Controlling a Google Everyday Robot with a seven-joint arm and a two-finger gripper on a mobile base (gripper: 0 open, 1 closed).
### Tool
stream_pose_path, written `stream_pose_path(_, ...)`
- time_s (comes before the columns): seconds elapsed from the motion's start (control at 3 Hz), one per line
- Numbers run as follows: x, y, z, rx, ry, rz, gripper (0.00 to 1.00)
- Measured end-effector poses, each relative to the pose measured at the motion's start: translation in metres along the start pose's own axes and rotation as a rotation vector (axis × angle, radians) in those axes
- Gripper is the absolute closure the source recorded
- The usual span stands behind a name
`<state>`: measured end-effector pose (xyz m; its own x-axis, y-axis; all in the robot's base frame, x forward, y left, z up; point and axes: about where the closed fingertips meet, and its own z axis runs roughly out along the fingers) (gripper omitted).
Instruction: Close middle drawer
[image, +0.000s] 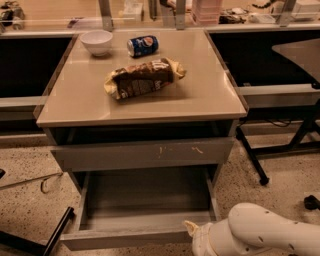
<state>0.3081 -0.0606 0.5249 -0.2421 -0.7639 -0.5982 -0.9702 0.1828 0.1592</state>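
Observation:
The middle drawer (145, 197) is pulled out wide below the taller grey front with pale scratch marks (145, 154). Its shallow grey box is bare inside, and its plain flat front (125, 239) faces me near the bottom edge. My gripper (198, 239) is at the bottom right, by the drawer front's right part, on my white arm (265, 235). Only its upper part shows; the rest runs off the bottom edge.
On the cabinet top (210, 95) lie a white bowl (97, 41), a blue can (142, 45) on its side and a brown snack bag (142, 78). A black table leg (250, 155) stands to the right. A black bar (55, 235) and a cable (45, 182) lie on the floor at left.

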Motion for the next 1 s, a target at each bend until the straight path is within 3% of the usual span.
stream_pose_path(0.33, 0.021, 0.004, 0.044, -0.055, -0.021, 0.022, 0.0)
stream_pose_path(0.67, 0.021, 0.004, 0.044, -0.055, -0.021, 0.022, 0.0)
stream_pose_path(1.0, 0.027, 0.007, 0.061, -0.09, -0.035, 0.032, 0.0)
